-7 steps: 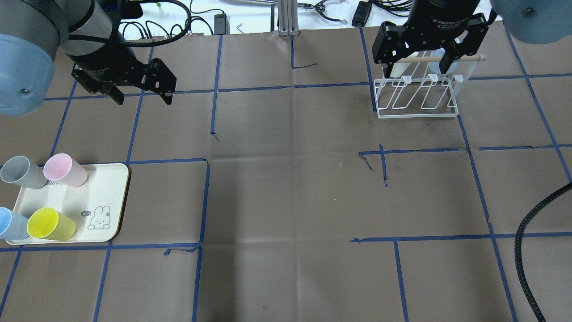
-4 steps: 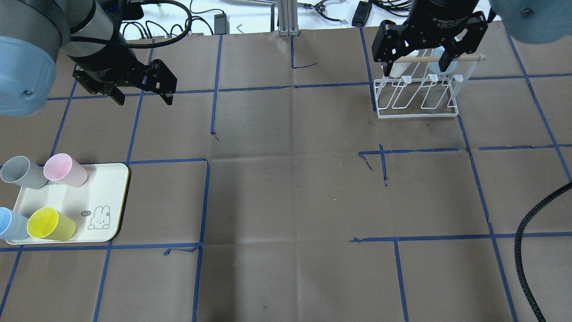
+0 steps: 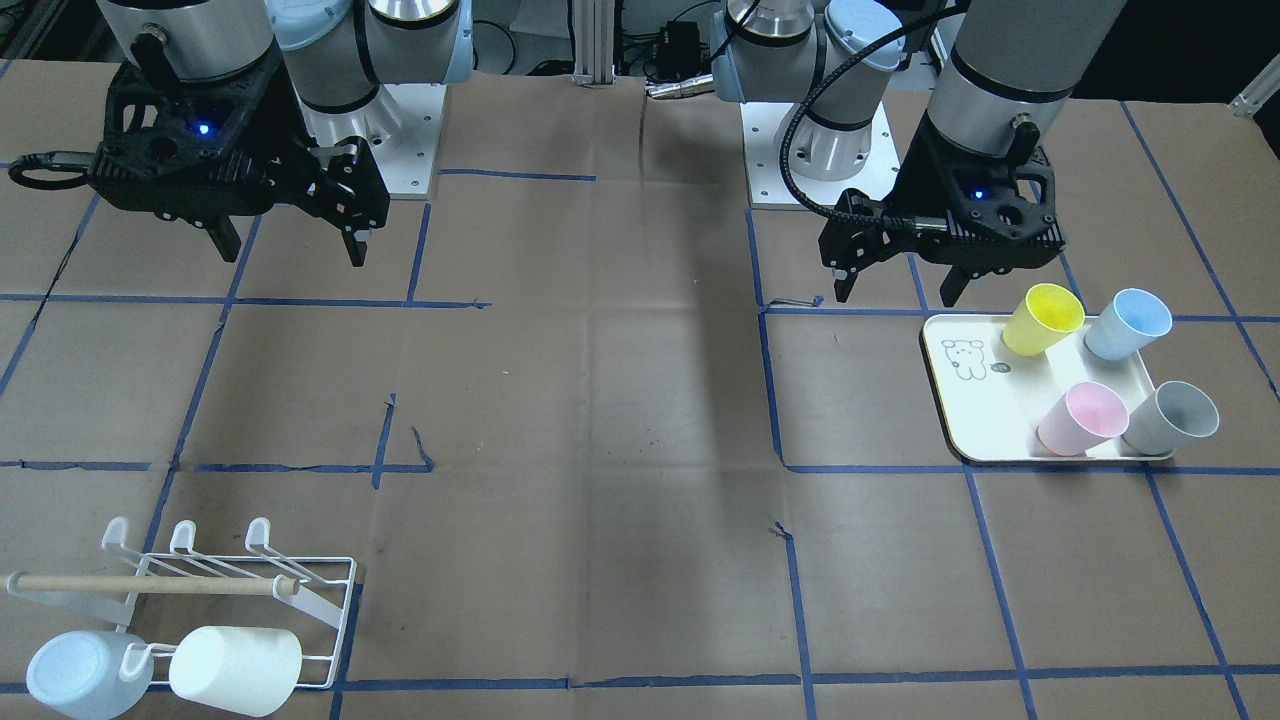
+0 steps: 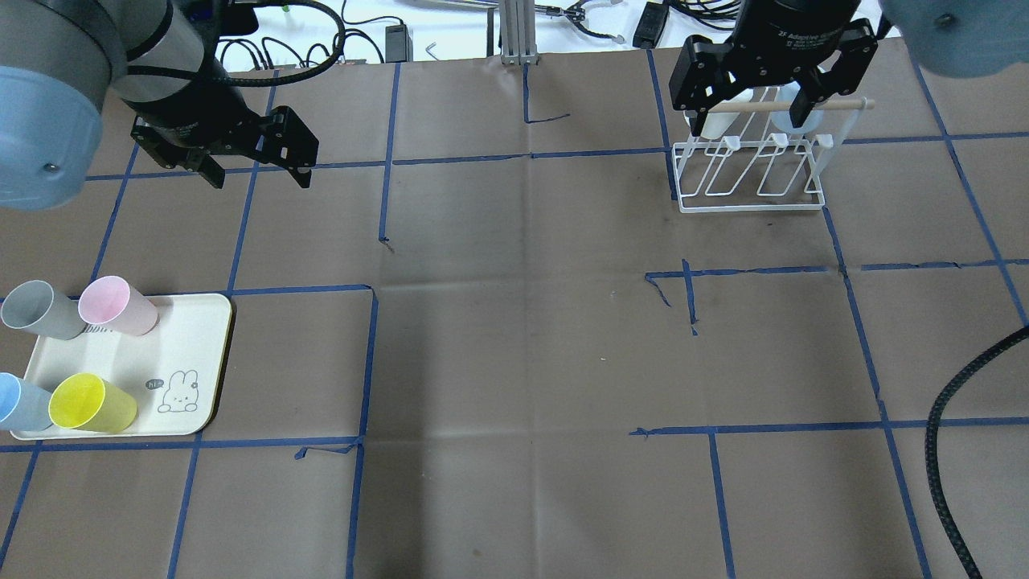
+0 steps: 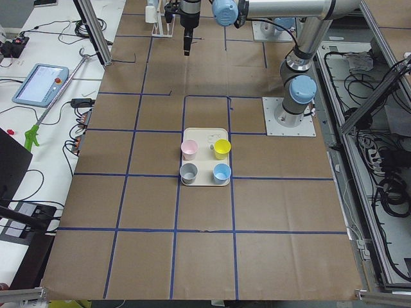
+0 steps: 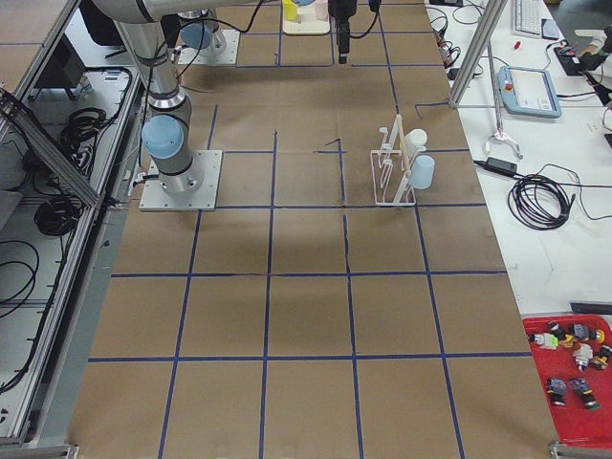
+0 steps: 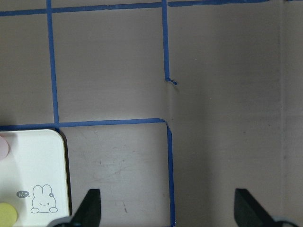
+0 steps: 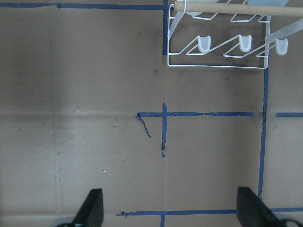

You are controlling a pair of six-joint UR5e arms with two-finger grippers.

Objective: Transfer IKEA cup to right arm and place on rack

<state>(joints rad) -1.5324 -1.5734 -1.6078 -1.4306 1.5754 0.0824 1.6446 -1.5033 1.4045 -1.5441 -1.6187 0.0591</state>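
We begin at the left gripper [image 4: 257,178], which hangs above the worktop [image 4: 514,362] with its jaws spread wide and nothing between them. In its wrist view both fingertips [image 7: 90,208] sit over brown paper crossed by blue tape lines. Nearest to it, off its left finger and a little back toward the robot, we find the rounded corner of the cream tray [image 4: 193,354], with the rabbit drawing at that corner. Four cups stand mouth up on the tray, all apart from the gripper. The pink cup [image 4: 116,305] is closest to it, then the yellow cup [image 4: 92,402]. The grey cup [image 4: 40,310] and the sky-blue cup [image 4: 20,402] stand along the tray's outer side, farthest from it. None of them is held.

Well across the worktop we come to the right gripper [image 4: 748,121], likewise raised, with its jaws wide apart and empty. Its wrist view shows taped paper directly below. Ahead of it and somewhat to its right, away from the robot, stands the white wire rack [image 4: 752,173]. The rack's closer row of hooked prongs points toward the gripper, and the wooden dowel [image 3: 150,585] lies across its top. Beyond the dowel, on the rack's far row, two cups hang on their sides. The white cup [image 3: 235,668] hangs toward the gripper's left, and the pale bluish cup [image 3: 75,675] hangs just beside it toward the right.
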